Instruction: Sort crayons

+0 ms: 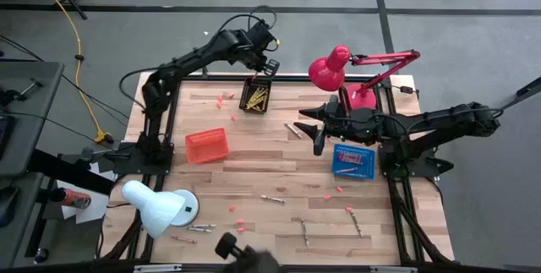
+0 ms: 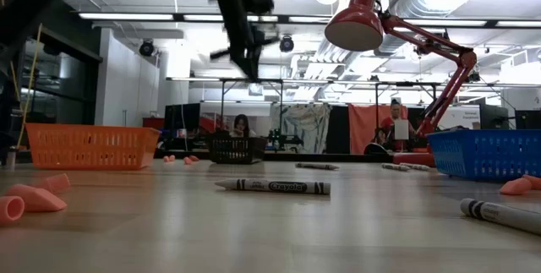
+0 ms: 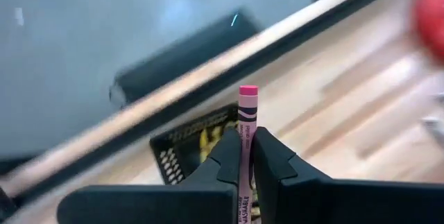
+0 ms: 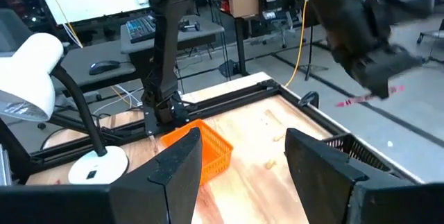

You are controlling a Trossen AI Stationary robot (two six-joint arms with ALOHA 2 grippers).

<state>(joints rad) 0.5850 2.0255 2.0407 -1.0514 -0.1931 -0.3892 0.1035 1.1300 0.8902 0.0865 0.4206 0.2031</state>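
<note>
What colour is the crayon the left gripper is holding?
Pink, clearest in the left wrist view: the crayon sticks up from the left gripper.

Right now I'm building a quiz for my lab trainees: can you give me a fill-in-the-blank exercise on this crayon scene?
1. The left claw is shut on a ____ crayon.
2. It is above the ____ basket holding yellow crayons.
3. The right claw, near the blue basket, is ____.

Missing words: pink; black; open
</note>
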